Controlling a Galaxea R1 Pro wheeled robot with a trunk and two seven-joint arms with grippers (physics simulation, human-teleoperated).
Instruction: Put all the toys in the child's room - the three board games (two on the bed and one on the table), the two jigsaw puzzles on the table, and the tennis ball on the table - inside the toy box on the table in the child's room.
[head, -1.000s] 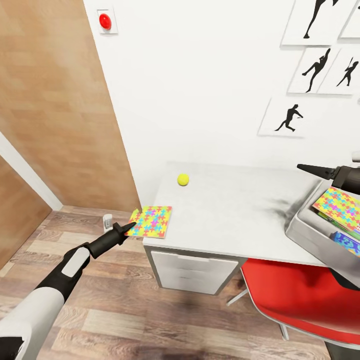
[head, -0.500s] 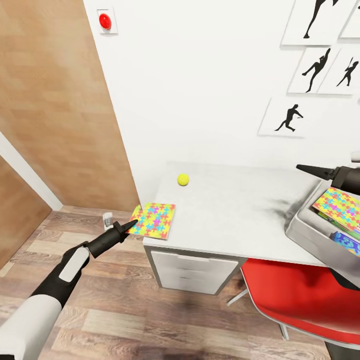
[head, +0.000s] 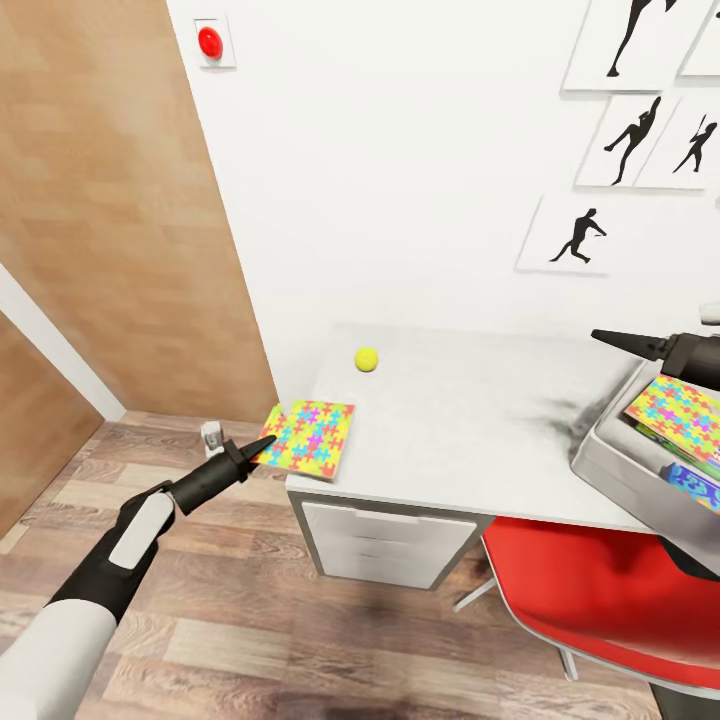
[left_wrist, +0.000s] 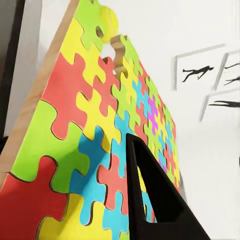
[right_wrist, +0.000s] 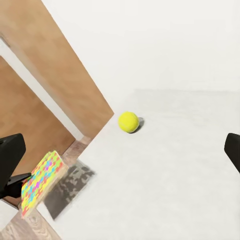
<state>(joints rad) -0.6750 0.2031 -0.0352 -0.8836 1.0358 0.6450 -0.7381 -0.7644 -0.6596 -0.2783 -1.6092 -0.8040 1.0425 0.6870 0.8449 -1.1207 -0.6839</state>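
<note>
My left gripper (head: 263, 444) is shut on the near edge of a jigsaw puzzle (head: 309, 438), holding it tilted over the table's (head: 470, 420) left front corner. In the left wrist view one black finger (left_wrist: 155, 200) lies across the puzzle (left_wrist: 90, 150). The yellow tennis ball (head: 366, 359) rests further back on the table; it is also in the right wrist view (right_wrist: 128, 121). At the right, the toy box (head: 615, 465) holds another jigsaw puzzle (head: 682, 415) and a printed box beneath it. My right gripper (head: 612, 338) hovers open above the box's far edge, its fingers (right_wrist: 11, 155) spread wide.
A red chair (head: 600, 600) stands under the table's front right. Drawers (head: 390, 545) sit below the left end. A wooden panel (head: 120, 220) stands to the left on the plank floor. Silhouette pictures (head: 575, 240) hang on the wall.
My left gripper has lifted the jigsaw puzzle slightly and carried it a little up and to the right over the table's corner. The right arm has not moved.
</note>
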